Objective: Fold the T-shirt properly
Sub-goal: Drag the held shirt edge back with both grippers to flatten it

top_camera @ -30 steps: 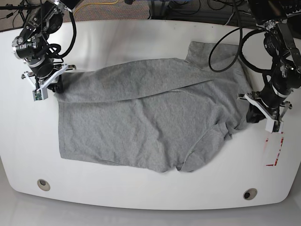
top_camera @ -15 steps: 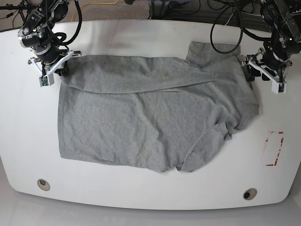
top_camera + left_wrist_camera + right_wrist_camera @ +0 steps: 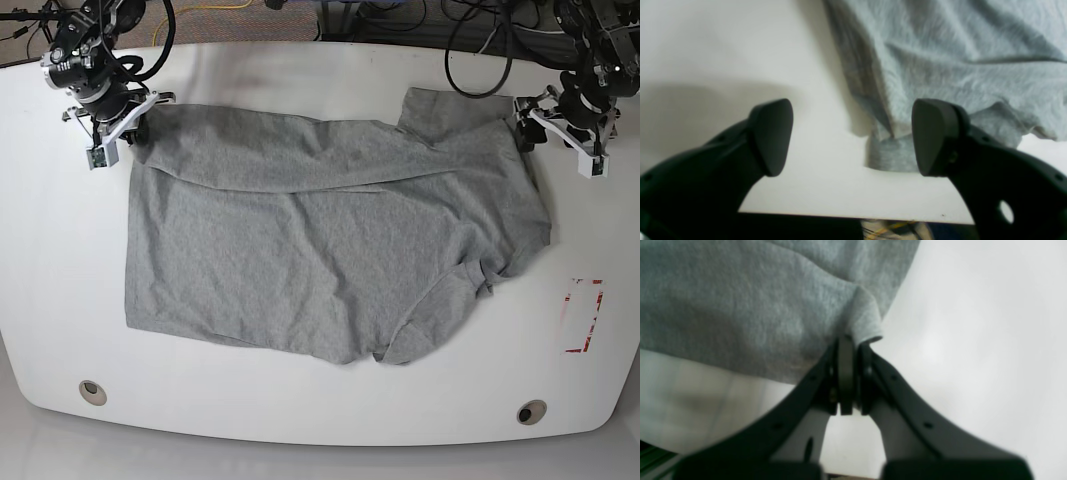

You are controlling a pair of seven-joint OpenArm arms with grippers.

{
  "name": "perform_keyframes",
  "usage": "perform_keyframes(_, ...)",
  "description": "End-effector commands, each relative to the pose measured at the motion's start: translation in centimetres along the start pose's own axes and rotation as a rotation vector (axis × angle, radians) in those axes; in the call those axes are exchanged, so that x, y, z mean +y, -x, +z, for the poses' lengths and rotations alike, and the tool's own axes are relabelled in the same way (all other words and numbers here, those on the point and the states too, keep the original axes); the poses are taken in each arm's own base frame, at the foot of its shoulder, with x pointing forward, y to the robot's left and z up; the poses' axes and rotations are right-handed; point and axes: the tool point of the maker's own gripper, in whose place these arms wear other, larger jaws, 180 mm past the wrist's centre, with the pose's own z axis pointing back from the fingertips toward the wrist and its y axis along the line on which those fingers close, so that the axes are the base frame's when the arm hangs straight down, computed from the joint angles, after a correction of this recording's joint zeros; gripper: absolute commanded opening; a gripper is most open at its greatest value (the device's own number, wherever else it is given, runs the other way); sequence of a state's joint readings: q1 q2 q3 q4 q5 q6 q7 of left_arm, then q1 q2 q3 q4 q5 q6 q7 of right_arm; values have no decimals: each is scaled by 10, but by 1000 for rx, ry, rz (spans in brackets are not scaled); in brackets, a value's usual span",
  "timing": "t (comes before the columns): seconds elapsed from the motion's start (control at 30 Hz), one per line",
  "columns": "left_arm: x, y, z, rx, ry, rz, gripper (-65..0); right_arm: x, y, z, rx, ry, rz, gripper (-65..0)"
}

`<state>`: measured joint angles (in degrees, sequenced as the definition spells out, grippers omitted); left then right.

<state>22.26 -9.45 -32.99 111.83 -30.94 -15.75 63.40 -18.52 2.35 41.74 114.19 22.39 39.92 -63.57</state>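
Spread across the middle of the white table (image 3: 300, 70), the heather-grey T-shirt (image 3: 320, 250) is seen lying mostly flat, its far edge doubled over into a long band that runs from the far corner on the base view's left towards the sleeve on the right. Compared with half a second before, that folded band has been carried a little further towards the table's far edge, and the corner at the view's left has been drawn out nearer the rim. The cloth is soft and mottled, finely wrinkled, with a crumpled sleeve bunched at the near right and a straight hem along the near side. The right gripper (image 3: 848, 343) is pressed together on a small peak of fabric at the shirt's corner, the cloth being pinched between its dark, narrow fingers. The left gripper (image 3: 851, 136), which was nearly closed a second ago, is now spread wide; its rounded matte-black pads (image 3: 773, 136) are held apart above the table, and a rumpled edge of the shirt lies loose between and beyond them, untouched as far as can be judged. A red-outlined marking (image 3: 583, 315) is visible on the smooth tabletop at the view's right, well apart from the shirt.
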Motion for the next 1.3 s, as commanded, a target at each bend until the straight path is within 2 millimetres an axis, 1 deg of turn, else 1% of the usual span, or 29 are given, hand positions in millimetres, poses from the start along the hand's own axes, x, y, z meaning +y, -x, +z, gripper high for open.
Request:
perform_keyframes(0.0, -4, 2, -2, -1, 19, -6, -121, -1, -8, 4, -33, 2, 12, -644)
perform_keyframes(0.1, -15, 12, -11, 37, 63, -39, -121, -1, -8, 4, -33, 2, 12, -644)
perform_keyframes(0.2, -20, 18, -15, 57, 85, -62, -121, -1, -8, 4, -33, 2, 12, -644)
perform_keyframes(0.27, -22, 25, -18, 71, 93, -48, -121, -1, -7, 4, -32, 2, 11, -645)
perform_keyframes(0.43, -16, 39, -24, 113, 78, -23, -121, -1, -7, 4, -30, 2, 11, -645)
perform_keyframes(0.5, -12, 49, -26, 141, 68, -19, -121, -1, -6, 4, -30, 3, 11, -645)
perform_keyframes(0.53, -13, 49, -26, 143, 70, -21, -121, -1, -6, 4, -30, 3, 11, -645)
perform_keyframes(0.57, -11, 57, -26, 163, 66, -16, -121, -2, -5, 4, -27, 5, 11, -645)
perform_keyframes(0.6, -10, 60, -26, 171, 68, -14, -121, -2, -5, 4, -27, 5, 11, -645)
perform_keyframes(0.7, -18, 71, -28, 204, 93, -32, -124, -1, 2, 6, -9, 3, 10, -644)
perform_keyframes(0.83, -35, 78, -30, 225, 150, -98, -135, -1, 3, 6, -7, 2, 9, -644)
perform_keyframes(0.9, -42, 81, -31, 236, 172, -120, -178, -1, 3, 6, -6, 2, 9, -644)
perform_keyframes(0.97, -47, 83, -32, 242, 185, -130, -242, -1, 4, 6, -4, 4, 10, -644)
perform_keyframes(1.0, -53, 86, -35, 252, 201, -134, -315, -1, 4, 6, -4, 4, 10, -644)
perform_keyframes(1.03, -54, 88, -35, 258, 206, -133, -336, -1, 4, 6, -3, 5, 10, -644)
perform_keyframes(1.1, -62, 88, -41, 264, 227, -137, -457, -2, 4, 6, -1, 7, 11, -644)
perform_keyframes(1.13, -62, 86, -43, 262, 229, -136, -489, -2, 5, 6, 1, 7, 11, -644)
perform_keyframes(1.17, -62, 86, -45, 264, 231, -132, -543, -2, 5, 6, 1, 7, 11, -644)
perform_keyframes(1.23, -63, 83, -48, 258, 233, -128, -607, -2, 5, 6, 2, 7, 11, -644)
perform_keyframes(1.27, -63, 81, -48, 255, 233, -129, -615, -2, 5, 6, 2, 7, 11, -644)
